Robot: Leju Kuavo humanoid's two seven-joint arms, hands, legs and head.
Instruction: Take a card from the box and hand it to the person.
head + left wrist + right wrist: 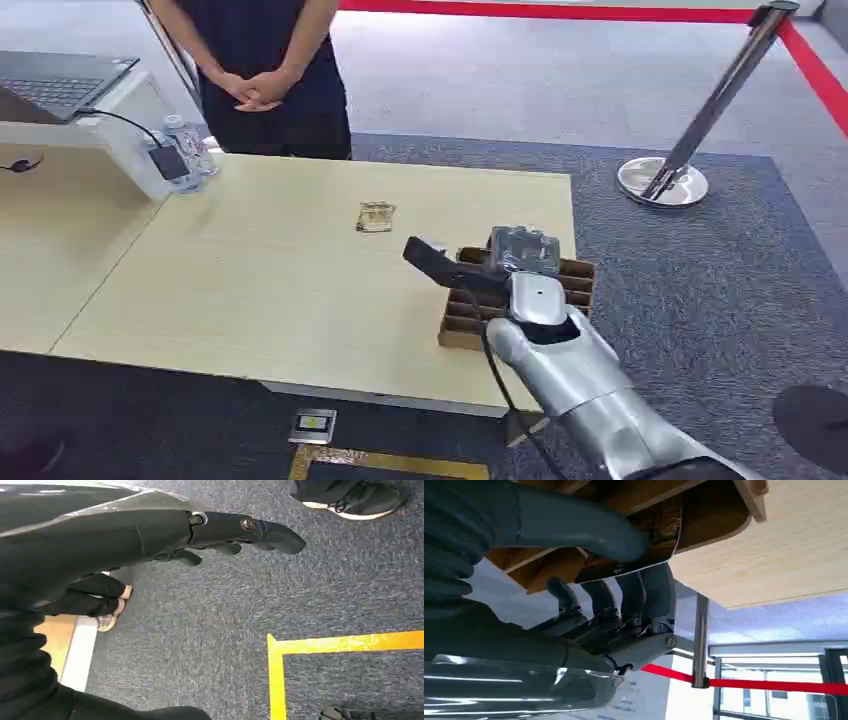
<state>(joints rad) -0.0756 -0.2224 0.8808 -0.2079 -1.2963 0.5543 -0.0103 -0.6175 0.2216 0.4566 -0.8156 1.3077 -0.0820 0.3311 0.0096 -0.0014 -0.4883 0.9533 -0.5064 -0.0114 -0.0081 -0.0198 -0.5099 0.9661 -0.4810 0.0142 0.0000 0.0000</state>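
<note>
A slotted brown cardboard box (570, 285) stands near the right end of a pale wooden table (250, 280), and the robot's right hand (470, 268) reaches over that box from the near side — its silver forearm rising from the lower right of the head view. The wrist camera's dark mount juts out to the left past the box's rim, above the tabletop. In the right wrist view the hand (614, 605) sits hard against the box (704, 515), thick grey thumb on one side and darker fingers (634, 597) on the other, with a thin pale-edged card (649, 567) between them at the box's opening; whether the fingers have actually clamped on that card cannot be told from these pictures.

A small golden-brown object (375, 217) lies alone on the table, well apart from the box toward the far side. A person (262, 75) in dark clothing stands at the far edge of the table with hands clasped in front. At the far left corner stand a clear water bottle (190, 150) and a dark power adapter (168, 162), beside a laptop (55, 85) on a raised white surface.

The left hand (235, 535) hangs over blue-grey carpet, fingers loosely curled, holding nothing — yellow floor tape (320, 647) marks a corner nearby. A chrome stanchion (700, 115) with a red belt (560, 10) stands on the carpet to the right of the table.
</note>
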